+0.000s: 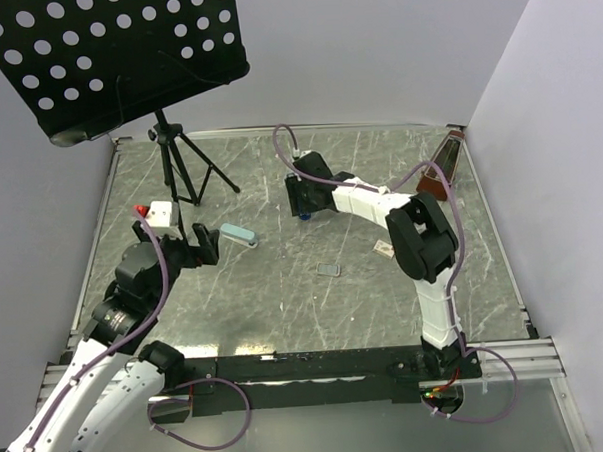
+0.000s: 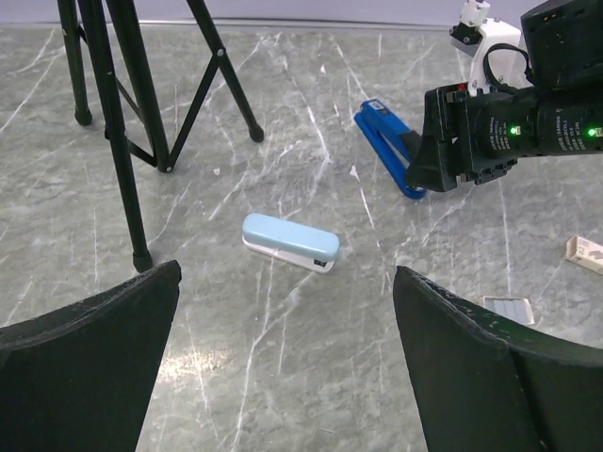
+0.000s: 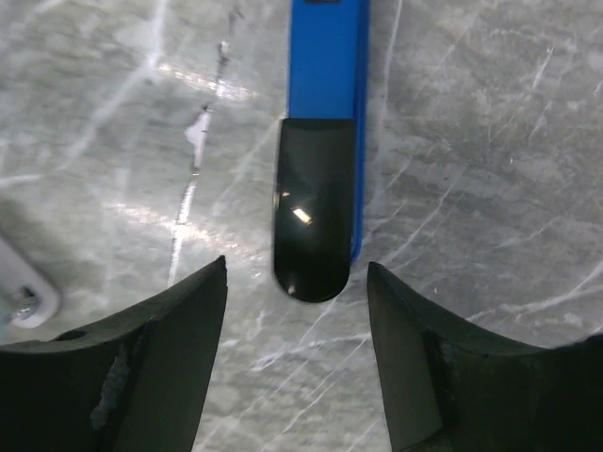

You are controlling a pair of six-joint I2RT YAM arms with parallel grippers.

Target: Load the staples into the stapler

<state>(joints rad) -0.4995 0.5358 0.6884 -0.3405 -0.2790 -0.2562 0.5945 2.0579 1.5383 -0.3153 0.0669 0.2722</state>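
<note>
Right tool (image 3: 297, 268) low over stapler (image 3: 320, 113), jaws apart, clamped on nothing.
Flat on desk (image 3: 490, 113), long axis straight ahead of tool, rounded black end just inside the gap, blue body cut off at wrist view's top edge. Staples (image 1: 328, 270) well behind tool, too small to make out. Left tool (image 2: 287, 273) far off, spread wide, empty.

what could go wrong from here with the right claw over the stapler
1. The right claw straddles only the rounded black tip of the stapler, off-centre; one finger may touch first and swivel it on the smooth table.
2. The staples lie flat, well apart from the stapler; that thin strip may be hard to pick up.
</note>
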